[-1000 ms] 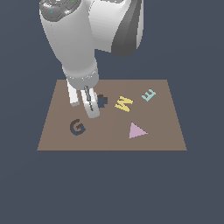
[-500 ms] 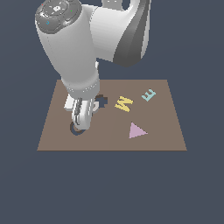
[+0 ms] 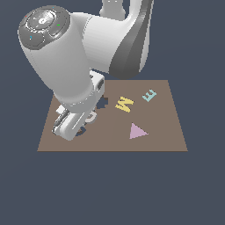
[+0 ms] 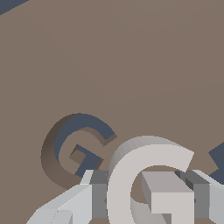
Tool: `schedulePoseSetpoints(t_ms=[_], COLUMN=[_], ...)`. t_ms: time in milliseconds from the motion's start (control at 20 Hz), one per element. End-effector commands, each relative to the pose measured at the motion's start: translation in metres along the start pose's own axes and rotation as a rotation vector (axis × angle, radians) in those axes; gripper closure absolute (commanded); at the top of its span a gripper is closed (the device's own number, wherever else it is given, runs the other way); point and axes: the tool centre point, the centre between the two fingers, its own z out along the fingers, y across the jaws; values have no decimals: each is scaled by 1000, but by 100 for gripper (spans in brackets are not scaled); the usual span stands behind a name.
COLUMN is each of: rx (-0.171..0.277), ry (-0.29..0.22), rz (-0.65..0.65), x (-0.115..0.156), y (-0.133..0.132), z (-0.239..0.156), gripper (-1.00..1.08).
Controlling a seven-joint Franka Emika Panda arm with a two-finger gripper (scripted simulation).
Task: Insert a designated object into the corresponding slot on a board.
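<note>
One rigid, light-looking G block [image 4: 131, 183] (lower centre of frame) sits clamped in the gripper [image 4: 144, 197], best held across its flat sides.

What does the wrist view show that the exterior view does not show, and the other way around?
Only the wrist view clearly shows the grey G block held between the jaws, beside the G-shaped slot and not yet in it. Only the exterior view shows the yellow W, teal E, pink triangle and the arm, which hides part of the slot. Both show the brown board.
</note>
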Motion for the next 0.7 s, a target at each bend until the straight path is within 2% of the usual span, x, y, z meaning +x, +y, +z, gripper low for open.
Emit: schedulePoseSetpoints(t_ms=[0, 350, 650], rx=[0, 0, -1], ry=[0, 0, 0], rz=[95, 305, 432], x=[0, 5, 11], y=[-9, -30, -41], z=[-1, -1, -2], gripper=[108, 108, 108])
